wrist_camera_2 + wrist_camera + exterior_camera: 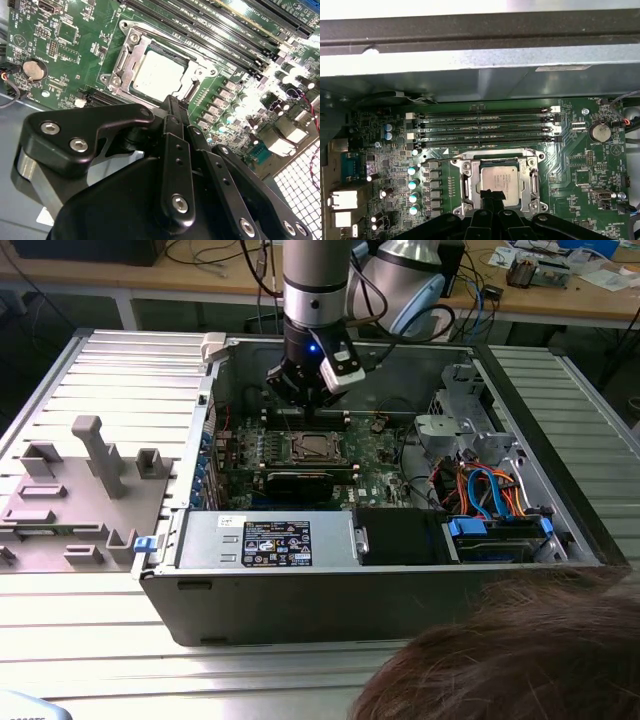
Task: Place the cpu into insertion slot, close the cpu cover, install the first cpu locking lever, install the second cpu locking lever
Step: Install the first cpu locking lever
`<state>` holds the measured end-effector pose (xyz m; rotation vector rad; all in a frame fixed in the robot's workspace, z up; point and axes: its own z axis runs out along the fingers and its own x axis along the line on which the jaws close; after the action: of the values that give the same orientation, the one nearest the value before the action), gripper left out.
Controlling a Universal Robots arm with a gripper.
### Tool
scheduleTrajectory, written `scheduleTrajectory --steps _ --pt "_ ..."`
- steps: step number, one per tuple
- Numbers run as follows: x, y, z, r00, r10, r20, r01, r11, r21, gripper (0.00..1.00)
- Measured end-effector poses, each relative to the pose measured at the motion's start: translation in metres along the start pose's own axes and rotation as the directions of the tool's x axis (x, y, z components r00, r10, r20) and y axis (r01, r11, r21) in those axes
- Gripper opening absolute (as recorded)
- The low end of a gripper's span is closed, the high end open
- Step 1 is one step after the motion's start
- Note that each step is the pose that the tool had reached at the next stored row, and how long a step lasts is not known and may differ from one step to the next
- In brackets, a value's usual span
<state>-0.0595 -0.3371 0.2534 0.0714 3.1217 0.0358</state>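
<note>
CPU [496, 181] sits flat in its socket on the green motherboard [580, 175], its dull silvery top showing through the square window of the cpu cover [465, 175], which lies closed down around it. In both wrist views the black fingers [492, 196] are drawn together into one narrow tip with nothing between them, and that tip hangs right over the near edge of the chip; whether it touches the metal cannot be told. In the second wrist view the gripper [172, 107] tapers from its bulky black linkage to that same point at the socket's edge, with the chip [157, 75] and the surrounding silvery frame [127, 50] just beyond it.

Further out, four long memory slots [482, 127] run parallel beside the socket, a row of small capacitors [412, 185] stands along another side, and a round coin battery [600, 132] lies well apart near the board's corner.

In the exterior view the arm [314, 300] reaches down into an open computer case [300, 580] lying on a ribbed metal table [120, 370], the gripper [305, 390] above the socket [315, 448]. A grey fixture tray [80, 490] stands on the exterior view's left, bundled coloured cables [485, 490] fill the case's other end, and a person's hair [520, 660] shows in the foreground.
</note>
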Motion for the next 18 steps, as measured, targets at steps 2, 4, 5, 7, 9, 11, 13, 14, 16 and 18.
scheduleTrajectory --steps 2,4,5,7,9,11,13,14,16,18 --pt "0.0013 -0.0001 0.0000 1.0000 0.000 0.0000 0.000 1.0000 0.0001 0.11" --pt "0.0023 -0.0001 -0.0001 1.0000 0.000 0.0000 0.000 1.0000 0.0001 0.11" --pt "0.0029 -0.0001 -0.0001 1.0000 0.000 0.0000 0.000 1.0000 0.0000 0.11" --pt "0.0037 -0.0002 -0.0001 1.0000 0.000 0.0000 0.000 1.0000 0.0001 0.11" --pt "0.0051 -0.0002 -0.0001 1.0000 0.000 0.0000 0.000 1.0000 0.0000 0.11" --pt "0.0061 -0.0003 -0.0001 1.0000 0.000 0.0001 0.000 1.0000 0.0001 0.11" --pt "0.0076 -0.0004 -0.0002 1.0000 0.000 0.0001 0.000 1.0000 0.0001 0.11" --pt "0.0079 -0.0004 -0.0002 1.0000 0.000 0.0001 0.000 1.0000 0.0000 0.11" --pt "0.0086 -0.0004 -0.0002 1.0000 0.000 0.0001 0.000 1.0000 0.0000 0.11" --pt "0.0091 -0.0004 -0.0002 1.0000 0.000 0.0001 0.000 1.0000 0.0001 0.11"
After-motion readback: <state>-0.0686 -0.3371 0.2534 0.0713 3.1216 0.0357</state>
